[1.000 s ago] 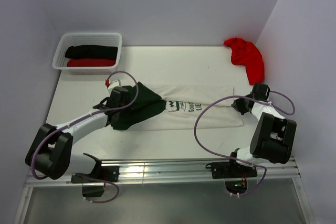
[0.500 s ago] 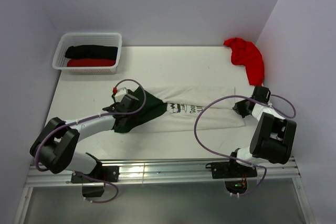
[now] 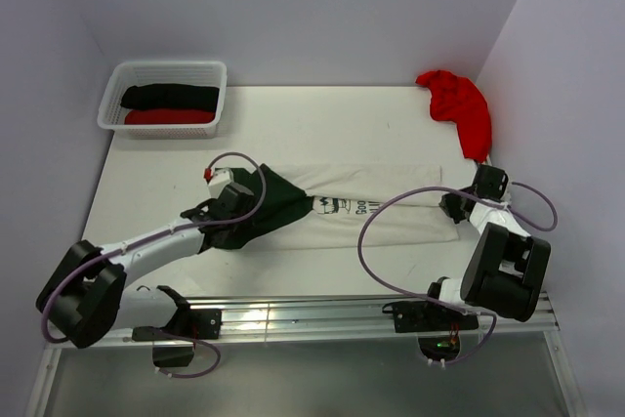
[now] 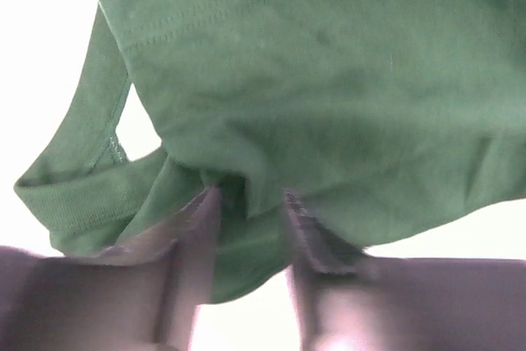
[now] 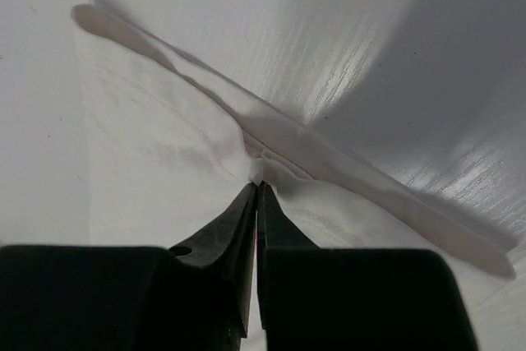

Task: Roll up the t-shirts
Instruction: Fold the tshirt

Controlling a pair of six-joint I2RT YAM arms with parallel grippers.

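Note:
A cream t-shirt (image 3: 386, 210) with dark green sleeves (image 3: 278, 197) lies folded into a long band across the middle of the table. My left gripper (image 3: 237, 204) rests on its green end. In the left wrist view the left gripper (image 4: 252, 199) has its jaws apart, with green cloth (image 4: 329, 80) lying beneath and between the fingertips. My right gripper (image 3: 451, 207) is at the band's right end. Seen from the right wrist, the right gripper (image 5: 260, 184) is shut on a small pinch of the cream t-shirt (image 5: 164, 145). A plain red t-shirt (image 3: 457, 104) lies crumpled at the back right.
A white mesh basket (image 3: 109, 109) at the back left holds a black roll (image 3: 171, 96) and a red roll (image 3: 168, 116). Walls close in on the left, back and right. A metal rail (image 3: 342, 314) runs along the near edge.
The left gripper shifted a little toward the near edge; the cream t-shirt lies much as before. The left gripper's jaws have parted; the right one still pinches the hem.

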